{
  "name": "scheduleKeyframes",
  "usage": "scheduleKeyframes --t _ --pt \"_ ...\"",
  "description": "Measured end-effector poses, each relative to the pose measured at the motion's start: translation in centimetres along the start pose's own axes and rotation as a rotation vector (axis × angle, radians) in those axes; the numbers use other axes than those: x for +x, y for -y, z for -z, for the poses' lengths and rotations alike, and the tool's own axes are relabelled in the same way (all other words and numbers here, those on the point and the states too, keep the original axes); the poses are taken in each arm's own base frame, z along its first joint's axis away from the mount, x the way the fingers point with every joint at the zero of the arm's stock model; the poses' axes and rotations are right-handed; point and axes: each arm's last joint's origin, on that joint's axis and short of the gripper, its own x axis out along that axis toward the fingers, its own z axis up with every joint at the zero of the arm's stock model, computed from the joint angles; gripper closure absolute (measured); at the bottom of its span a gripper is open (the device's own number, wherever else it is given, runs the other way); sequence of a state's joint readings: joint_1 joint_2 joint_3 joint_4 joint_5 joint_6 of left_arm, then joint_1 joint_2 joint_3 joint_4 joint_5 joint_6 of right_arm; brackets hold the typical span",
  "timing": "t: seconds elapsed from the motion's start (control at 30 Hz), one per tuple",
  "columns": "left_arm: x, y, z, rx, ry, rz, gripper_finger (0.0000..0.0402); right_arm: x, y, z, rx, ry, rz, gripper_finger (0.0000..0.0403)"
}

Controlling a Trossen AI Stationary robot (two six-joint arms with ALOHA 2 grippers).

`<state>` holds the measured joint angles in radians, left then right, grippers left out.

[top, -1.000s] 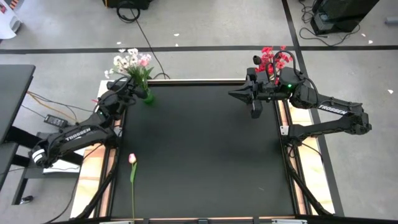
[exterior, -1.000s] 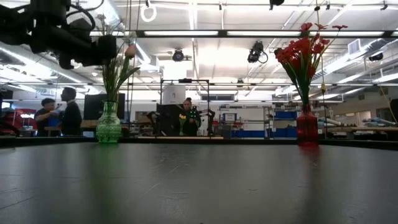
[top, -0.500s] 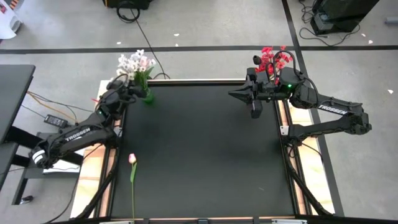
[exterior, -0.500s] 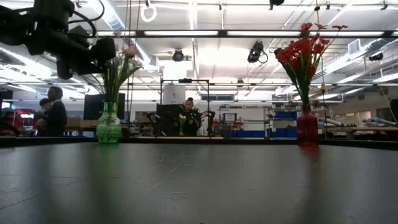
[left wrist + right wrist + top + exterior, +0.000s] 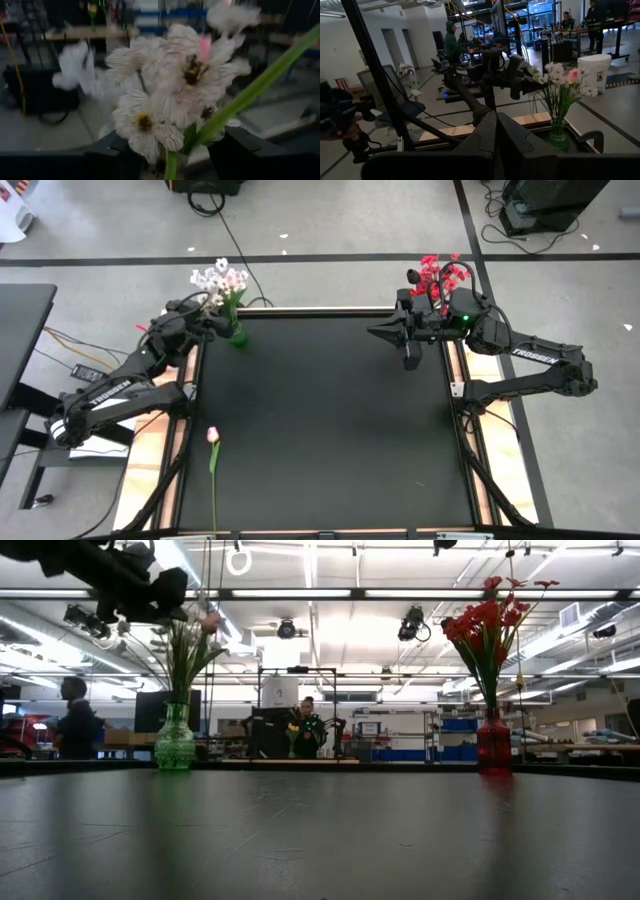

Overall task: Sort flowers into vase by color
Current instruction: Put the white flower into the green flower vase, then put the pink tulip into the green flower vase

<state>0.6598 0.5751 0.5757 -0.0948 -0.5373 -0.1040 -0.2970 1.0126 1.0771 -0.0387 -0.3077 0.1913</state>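
A green vase stands at the table's far-left corner with white and pink-white blooms in it. A red vase with red blooms stands at the far-right corner. One pink-white bud lies on the table near the left edge, its stem running toward the near edge. My left gripper is open, high beside the white blooms, with one finger on either side of them. My right gripper is shut and hovers next to the red vase.
The black table top is bare between the two vases and the lying bud. Cables and a dark desk lie off the left edge. People stand in the room behind the table.
My left gripper has risen beside the white blooms. The white blooms have swung a little and now stand more gathered above the vase.
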Motion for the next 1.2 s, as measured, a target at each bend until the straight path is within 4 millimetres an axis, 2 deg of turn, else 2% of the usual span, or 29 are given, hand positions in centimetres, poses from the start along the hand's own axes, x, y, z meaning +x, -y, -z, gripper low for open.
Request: scheduleKeyframes --t 0.1,0.23,0.33,0.43,0.57,0.7,0.83,0.97,1.1,1.2 --pt "-0.4 -0.3 0.4 0.022 -0.142 -0.011 0.0172 0.0 0.0 0.0 0.000 0.000 0.000 0.0379" --pt "-1.3 -0.5 0.3 0.015 -0.299 0.060 0.0115 0.0 0.0 0.0 0.000 0.000 0.000 0.0379" --pt "-2.0 -0.7 -0.7 -0.005 -0.347 0.086 0.0078 0.0 0.0 0.0 0.000 0.000 0.000 0.0379" --pt "-2.8 -0.8 -2.5 -0.020 -0.365 0.110 0.0062 0.0 0.0 0.0 0.000 0.000 0.000 0.0379" --pt "-3.7 -0.8 -4.8 -0.044 -0.463 0.135 0.0060 0.0 0.0 0.0 0.000 0.000 0.000 0.0379" --pt "-3.5 0.4 -5.6 -0.078 -0.579 0.255 0.0072 0.0 0.0 0.0 0.000 0.000 0.000 0.0379" --pt "-2.5 2.1 -4.7 -0.139 -0.741 0.359 0.0092 0.0 0.0 0.0 0.000 0.000 0.000 0.0379" --pt "-2.1 3.7 -3.7 -0.168 -0.869 0.379 0.0112 0.0 0.0 0.0 0.000 0.000 0.000 0.0379" --pt "-2.5 5.1 -2.8 -0.200 -0.988 0.369 0.0130 0.0 0.0 0.0 0.000 0.000 0.000 0.0379" --pt "-3.7 5.4 -1.8 -0.239 -1.141 0.292 0.0143 0.0 0.0 0.0 0.000 0.000 0.000 0.0379"
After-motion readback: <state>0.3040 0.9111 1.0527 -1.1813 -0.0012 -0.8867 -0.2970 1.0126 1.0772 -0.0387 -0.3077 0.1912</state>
